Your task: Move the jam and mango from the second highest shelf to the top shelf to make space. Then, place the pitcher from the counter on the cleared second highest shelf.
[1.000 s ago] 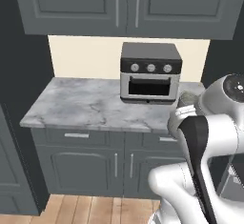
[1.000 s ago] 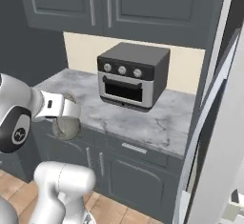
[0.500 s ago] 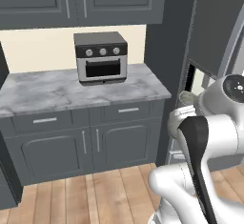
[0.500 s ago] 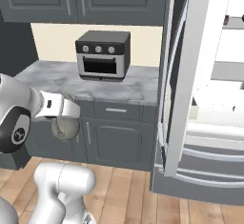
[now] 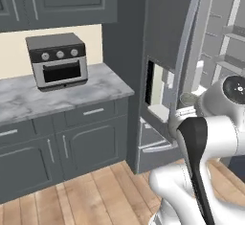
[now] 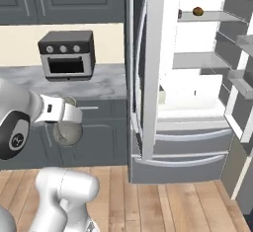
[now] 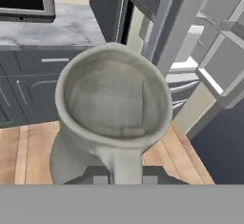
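Note:
My gripper [image 7: 125,179] is shut on the handle of the grey-beige pitcher [image 7: 114,108], which hangs upright in the air with its open mouth facing the hand camera. In the right base view the gripper [image 6: 69,114] carries the pitcher [image 6: 67,131] in front of the dark cabinets, left of the open fridge. The dark-red jam [image 6: 180,14] and the red-orange mango [image 6: 198,12] stand side by side on the top shelf [image 6: 210,17]. Below them the second highest shelf [image 6: 195,59] lies bare. The pitcher's rim [image 5: 188,98] peeks over my arm in the left base view.
The black-and-silver toaster oven [image 6: 66,54] sits on the marble counter [image 6: 106,80]. The fridge's open left door [image 6: 150,68] stands edge-on between the pitcher and the shelves. Door bins [image 6: 239,43] project at the far right, and white drawers [image 6: 190,94] sit under the shelves.
Both base views have swung from the counter towards the open fridge, so the base has moved. The pitcher stays held in the shut gripper, in the same place relative to the arm.

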Motion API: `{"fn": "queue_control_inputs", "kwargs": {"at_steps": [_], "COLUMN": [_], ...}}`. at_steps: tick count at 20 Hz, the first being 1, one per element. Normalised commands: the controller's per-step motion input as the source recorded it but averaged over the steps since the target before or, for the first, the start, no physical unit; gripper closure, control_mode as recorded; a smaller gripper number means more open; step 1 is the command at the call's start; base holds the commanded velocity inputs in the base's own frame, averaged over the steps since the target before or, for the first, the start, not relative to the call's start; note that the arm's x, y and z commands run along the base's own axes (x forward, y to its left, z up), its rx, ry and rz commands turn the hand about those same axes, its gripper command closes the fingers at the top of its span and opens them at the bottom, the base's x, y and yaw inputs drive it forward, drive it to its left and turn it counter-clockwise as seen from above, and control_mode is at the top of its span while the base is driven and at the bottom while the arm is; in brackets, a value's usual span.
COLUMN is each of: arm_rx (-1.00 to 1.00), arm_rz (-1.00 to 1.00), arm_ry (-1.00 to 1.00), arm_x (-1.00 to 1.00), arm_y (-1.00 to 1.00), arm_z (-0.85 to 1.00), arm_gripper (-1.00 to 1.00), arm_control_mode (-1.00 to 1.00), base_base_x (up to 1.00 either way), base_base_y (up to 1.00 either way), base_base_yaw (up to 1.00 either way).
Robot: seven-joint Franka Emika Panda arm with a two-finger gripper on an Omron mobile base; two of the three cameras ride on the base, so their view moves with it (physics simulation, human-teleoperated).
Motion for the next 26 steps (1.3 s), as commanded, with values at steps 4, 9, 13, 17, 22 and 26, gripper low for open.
{"fn": "queue_control_inputs", "kwargs": {"at_steps": [4,9,13,17,22,26], "arm_rx": [0.0,0.0,0.0,0.0,0.0,0.0], "arm_rz": [0.0,0.0,0.0,0.0,0.0,0.0], "arm_ry": [0.0,0.0,0.0,0.0,0.0,0.0], "arm_x": [0.0,0.0,0.0,0.0,0.0,0.0], "arm_y": [0.0,0.0,0.0,0.0,0.0,0.0], "arm_z": [0.0,0.0,0.0,0.0,0.0,0.0], "arm_gripper": [1.0,1.0,1.0,1.0,1.0,1.0], "arm_control_mode": [1.0,1.0,1.0,1.0,1.0,1.0], "base_base_x": [0.19,0.19,0.29,0.47,0.56,0.69], "base_base_y": [-0.79,-1.0,-0.98,-0.76,-0.49,-0.24], "base_base_yaw": [0.0,0.0,0.0,0.09,0.29,0.3]}}
